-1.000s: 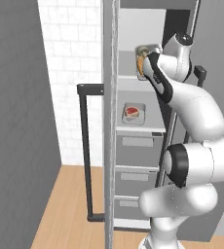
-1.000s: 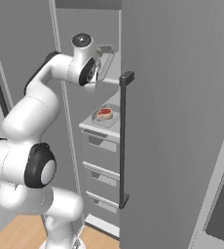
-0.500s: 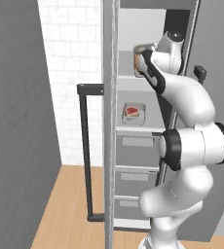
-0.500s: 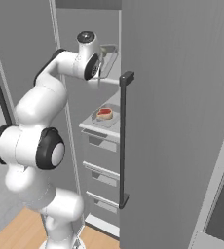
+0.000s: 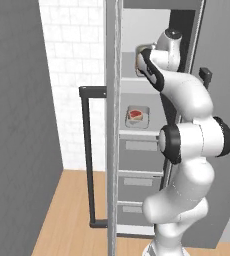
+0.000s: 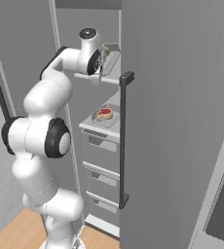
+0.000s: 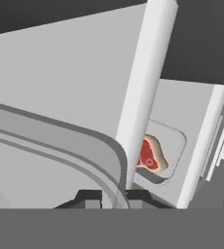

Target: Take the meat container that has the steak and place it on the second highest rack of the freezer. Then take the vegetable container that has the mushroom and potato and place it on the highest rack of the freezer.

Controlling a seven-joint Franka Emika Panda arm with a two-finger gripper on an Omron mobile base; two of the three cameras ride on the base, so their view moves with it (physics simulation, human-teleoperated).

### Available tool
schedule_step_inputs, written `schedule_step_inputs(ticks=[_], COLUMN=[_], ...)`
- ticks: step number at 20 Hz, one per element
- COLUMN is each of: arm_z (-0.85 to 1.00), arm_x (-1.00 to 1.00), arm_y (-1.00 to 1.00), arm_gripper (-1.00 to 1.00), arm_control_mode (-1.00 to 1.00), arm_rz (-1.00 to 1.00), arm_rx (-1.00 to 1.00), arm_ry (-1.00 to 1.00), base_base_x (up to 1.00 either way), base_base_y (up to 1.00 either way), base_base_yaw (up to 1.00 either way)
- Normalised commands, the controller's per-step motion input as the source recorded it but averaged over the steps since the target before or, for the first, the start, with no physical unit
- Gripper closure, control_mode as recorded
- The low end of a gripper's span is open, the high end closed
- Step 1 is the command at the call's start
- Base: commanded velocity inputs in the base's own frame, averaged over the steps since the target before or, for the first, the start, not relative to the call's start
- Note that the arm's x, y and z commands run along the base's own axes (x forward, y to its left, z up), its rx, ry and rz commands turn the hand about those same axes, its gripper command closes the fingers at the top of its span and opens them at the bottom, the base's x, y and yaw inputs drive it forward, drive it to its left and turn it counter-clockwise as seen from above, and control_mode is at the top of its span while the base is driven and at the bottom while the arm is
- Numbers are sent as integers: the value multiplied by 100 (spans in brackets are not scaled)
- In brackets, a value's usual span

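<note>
I have my hand (image 6: 102,62) clenched on the rim of the vegetable container (image 6: 111,54), and I hold it tilted at the height of the freezer's (image 5: 152,145) highest rack (image 5: 137,80) as it goes in. In the right base view the tray sits at about three o'clock from my wrist, its far end over the rack while my fingers pinch the near wall. I cannot make out the mushroom or the potato inside it from here; the tray's curved grey wall (image 7: 75,141) crosses the hand view at close range and hides its floor.

The meat container (image 5: 137,116) lies flat on the second highest rack (image 6: 102,124), at about six o'clock below my hand, with the steak (image 7: 149,154) red and fat-edged in its middle. That half of the task looks done, so I judge I am on the last placement, and the tray needs to be set down fully on the shelf before I let go.

The shelves are light grey and smooth, with grey drawers (image 5: 137,180) stacked under them. The freezer door (image 5: 113,125) stands open edge-on at my nine o'clock in the left base view, its black bar handle (image 5: 87,155) beyond it. Behind is white tiled wall (image 5: 72,75); below, a wooden floor (image 5: 72,220).
</note>
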Motion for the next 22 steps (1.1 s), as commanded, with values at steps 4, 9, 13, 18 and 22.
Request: schedule_step_inputs(ticks=[4, 9, 13, 18, 22], arm_z=[0, -1, -6, -13, -13], arm_x=[16, 14, 20, 41, 67], arm_y=[-1, -8, -4, 0, -1], arm_gripper=[100, 100, 100, 100, -100], arm_control_mode=[-100, -100, -100, -100, -100], arm_rz=[0, 0, -1, -3, -6], arm_rx=[4, 4, 0, 0, 0], arm_ry=[0, 0, 0, 0, 2], base_base_x=[0, 0, 0, 0, 0], base_base_y=[0, 0, 0, 0, 0], base_base_yaw=[0, 0, 0, 0, 0])
